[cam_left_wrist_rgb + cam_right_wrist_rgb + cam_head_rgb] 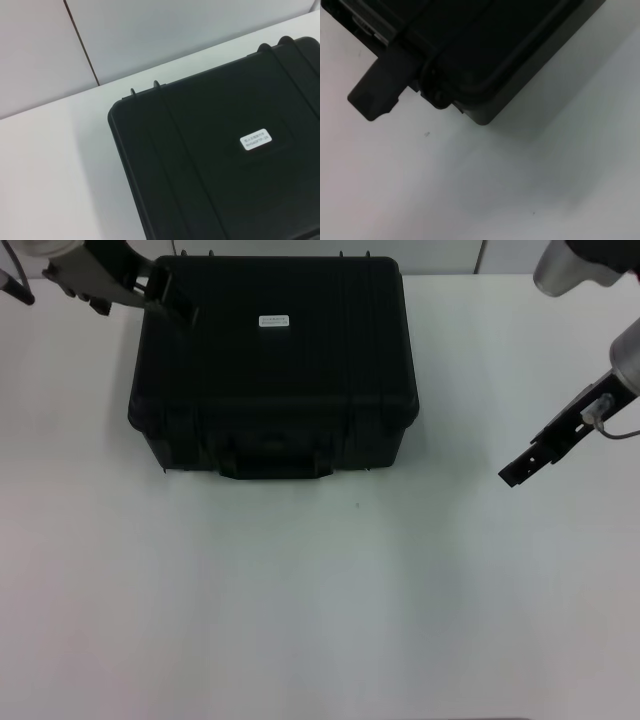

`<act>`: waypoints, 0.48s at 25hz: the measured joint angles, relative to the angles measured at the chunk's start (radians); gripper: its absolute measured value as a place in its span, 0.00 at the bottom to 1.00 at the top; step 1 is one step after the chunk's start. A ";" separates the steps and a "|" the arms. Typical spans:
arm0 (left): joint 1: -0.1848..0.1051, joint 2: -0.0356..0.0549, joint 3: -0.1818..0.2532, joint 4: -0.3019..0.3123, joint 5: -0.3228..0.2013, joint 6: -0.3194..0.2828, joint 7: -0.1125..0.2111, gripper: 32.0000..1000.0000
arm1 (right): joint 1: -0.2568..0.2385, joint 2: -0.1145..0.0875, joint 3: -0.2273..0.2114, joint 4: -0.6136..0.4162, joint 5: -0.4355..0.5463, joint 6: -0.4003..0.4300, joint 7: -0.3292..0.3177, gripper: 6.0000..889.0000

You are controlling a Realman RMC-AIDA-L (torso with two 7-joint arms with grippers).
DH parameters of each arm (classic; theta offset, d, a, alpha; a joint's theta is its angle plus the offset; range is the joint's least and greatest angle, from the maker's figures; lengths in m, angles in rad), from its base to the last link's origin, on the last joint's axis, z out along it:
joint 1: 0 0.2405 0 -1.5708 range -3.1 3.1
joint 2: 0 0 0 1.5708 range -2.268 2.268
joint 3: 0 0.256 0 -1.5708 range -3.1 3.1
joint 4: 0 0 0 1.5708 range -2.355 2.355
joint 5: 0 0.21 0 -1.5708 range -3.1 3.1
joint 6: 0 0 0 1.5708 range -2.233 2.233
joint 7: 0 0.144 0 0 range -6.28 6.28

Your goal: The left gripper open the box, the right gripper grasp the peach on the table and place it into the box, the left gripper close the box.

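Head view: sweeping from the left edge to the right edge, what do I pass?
Left end effector at the box's far left corner → black box, lid shut, white label on top → bare white table → right end effector.

Worktop (300, 620): plain white, matte, filling nearly all of my head view. One item rests directly on it: the box (275, 360), black ribbed hard case, lid shut, sitting toward the far edge and somewhat to my left. Its handle (275, 455) faces me; small white label (273, 320) on the lid. A tiny dark speck (357, 505) marks the surface just in front of the box.
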 joint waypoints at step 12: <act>-0.003 -0.0013 0.001 0.000 -0.003 -0.007 0.010 0.87 | 0.001 0.000 0.000 0.001 0.000 0.004 0.000 0.93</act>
